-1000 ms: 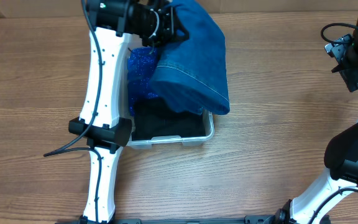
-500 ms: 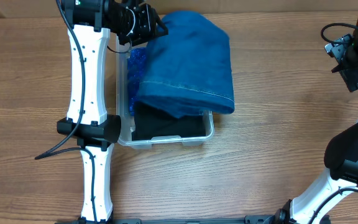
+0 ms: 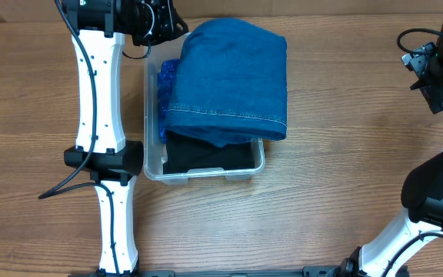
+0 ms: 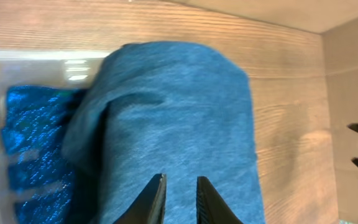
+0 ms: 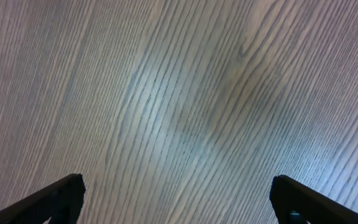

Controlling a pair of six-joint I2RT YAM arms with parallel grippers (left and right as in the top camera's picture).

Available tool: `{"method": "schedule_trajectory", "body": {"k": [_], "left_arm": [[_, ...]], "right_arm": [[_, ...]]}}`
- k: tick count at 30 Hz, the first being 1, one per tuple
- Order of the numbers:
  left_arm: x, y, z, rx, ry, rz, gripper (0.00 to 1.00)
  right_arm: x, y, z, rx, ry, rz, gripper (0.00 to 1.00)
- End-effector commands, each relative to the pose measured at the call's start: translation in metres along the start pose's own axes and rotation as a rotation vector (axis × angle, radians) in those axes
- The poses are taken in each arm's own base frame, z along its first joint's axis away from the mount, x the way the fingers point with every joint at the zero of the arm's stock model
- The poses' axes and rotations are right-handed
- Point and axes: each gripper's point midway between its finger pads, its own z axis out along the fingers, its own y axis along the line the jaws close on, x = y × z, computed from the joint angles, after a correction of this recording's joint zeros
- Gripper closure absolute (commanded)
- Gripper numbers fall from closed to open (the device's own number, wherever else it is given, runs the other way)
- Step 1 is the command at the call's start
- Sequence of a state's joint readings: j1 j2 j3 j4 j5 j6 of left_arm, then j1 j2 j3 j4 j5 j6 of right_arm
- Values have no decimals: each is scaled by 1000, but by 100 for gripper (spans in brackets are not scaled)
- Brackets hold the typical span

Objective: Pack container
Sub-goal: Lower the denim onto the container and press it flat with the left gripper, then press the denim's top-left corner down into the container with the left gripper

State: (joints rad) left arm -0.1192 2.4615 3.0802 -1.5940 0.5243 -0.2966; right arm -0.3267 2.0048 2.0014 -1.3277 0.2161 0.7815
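Left side first: my left gripper (image 4: 179, 182) hovers by the far-left corner of the container (image 3: 204, 176), jaws almost together, only a sliver of gap, nothing pinched in it. The container sits left of centre on the wooden table (image 3: 344, 154), with a sparkly blue cloth (image 3: 167, 83) along its left wall and a black cloth (image 3: 206, 155) at the near end. Folded denim (image 3: 229, 77) lies on top, spilling past the far rim. Far right, my right gripper (image 5: 178, 180) hangs over bare wood, jaws spread wide, empty
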Motion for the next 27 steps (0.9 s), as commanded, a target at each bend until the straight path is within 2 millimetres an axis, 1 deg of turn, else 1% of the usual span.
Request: {"method": "schedule_trajectory", "body": {"k": [1, 3, 5, 9, 12, 14, 16, 18, 22, 24, 27], "left_arm": [[8, -43, -6, 107, -2, 149, 87], [17, -57, 2, 116, 15, 231, 91], [25, -66, 10, 90, 26, 269, 95], [34, -69, 27, -28, 33, 314, 96], [44, -69, 39, -43, 69, 319, 96], [48, -64, 49, -50, 94, 311, 96], [51, -55, 64, -61, 126, 296, 96], [54, -47, 73, -70, 152, 281, 96], [67, -28, 98, -79, 232, 257, 96], [72, -20, 107, -90, 260, 242, 96], [75, -9, 110, -113, 283, 223, 96]], "right_arm": [[-2, 0, 0, 2, -8, 6, 0], [-2, 0, 0, 2, -8, 6, 0], [-2, 0, 0, 2, -8, 6, 0], [-2, 0, 0, 2, -8, 6, 0], [-2, 0, 0, 2, -8, 6, 0], [-2, 0, 0, 2, -8, 6, 0], [-2, 0, 0, 2, -8, 6, 0], [-2, 0, 0, 2, -8, 6, 0], [-2, 0, 0, 2, -8, 6, 0], [-2, 0, 0, 2, -8, 6, 0], [-2, 0, 0, 2, -8, 6, 0]]}}
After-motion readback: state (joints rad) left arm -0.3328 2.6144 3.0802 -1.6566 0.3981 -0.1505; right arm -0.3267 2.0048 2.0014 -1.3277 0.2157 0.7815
